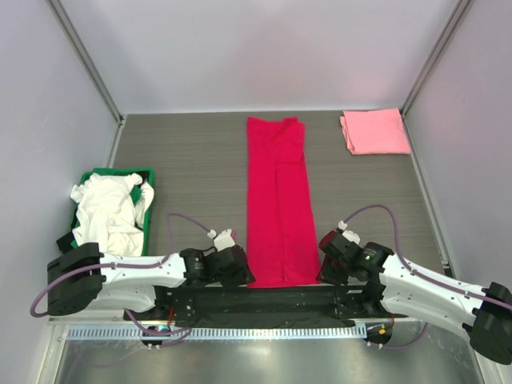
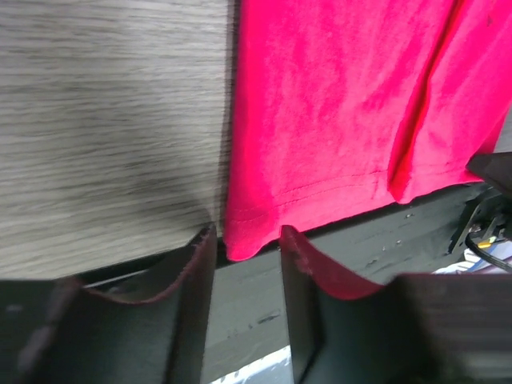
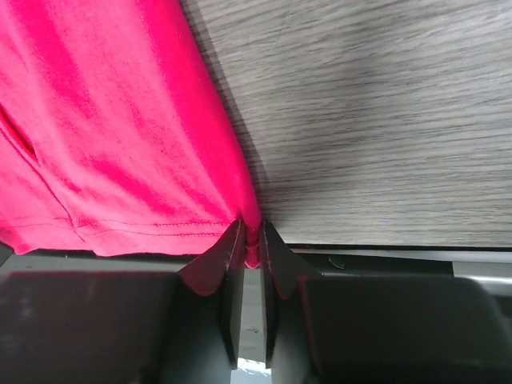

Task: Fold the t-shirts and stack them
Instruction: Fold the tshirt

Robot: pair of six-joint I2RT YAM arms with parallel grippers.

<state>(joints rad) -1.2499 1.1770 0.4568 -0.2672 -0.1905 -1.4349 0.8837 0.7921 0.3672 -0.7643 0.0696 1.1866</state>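
Top view: crimson t-shirt (image 1: 278, 208) lay flat mid-desk, folded lengthwise into 1 long narrow strip. It ran from the far side of the desk (image 1: 192, 160) down to the near edge, hem end toward the arm bases. Side panels were turned in, with 1 fold line visible down the middle.

Left claw (image 2: 246, 240): low at the hem's near-left corner. My wrist view showed the 2 fingers apart with a clear gap. The hem corner sat in that gap, not pinched, and I could not tell whether either finger touched the cloth.

Right claw (image 3: 252, 232): at the hem's near-right corner. Fingers were drawn together on the folded edge, with a sliver of crimson cloth clamped between the tips. Grip on the shirt confirmed from the wrist view.

Both hem corners reached just past the wood grain onto the black base plate (image 2: 352, 248).

Pink t-shirt (image 1: 374, 131): folded into a neat rectangle at the far-right corner of the desk, well apart from the crimson one.

White t-shirt (image 1: 108, 212): crumpled, heaped in the green crate (image 1: 120, 172) at the left edge and spilling over its rim.
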